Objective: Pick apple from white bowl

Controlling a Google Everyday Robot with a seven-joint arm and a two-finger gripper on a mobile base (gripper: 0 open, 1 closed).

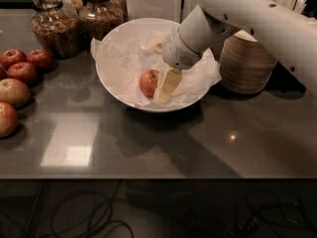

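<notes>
On the dark table (148,152), the apple (147,82) is seen lying in the white bowl (148,22); the gripper (166,87) is lowered close against it, its grasp cannot be told; 2 glass jars (54,31) are set behind

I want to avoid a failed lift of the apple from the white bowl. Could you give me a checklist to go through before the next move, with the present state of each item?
1. Apple lies in the white bowl, on the paper: ok.
2. Gripper is down inside the bowl, close beside the apple, on the side toward the stacked paper bowls: ok.
3. Grasp closed on the apple: cannot tell.
4. Apple raised off the paper: not ok, it rests there.
5. Jars and loose apples stand outside the bowl, away from a straight lift: ok.
</notes>
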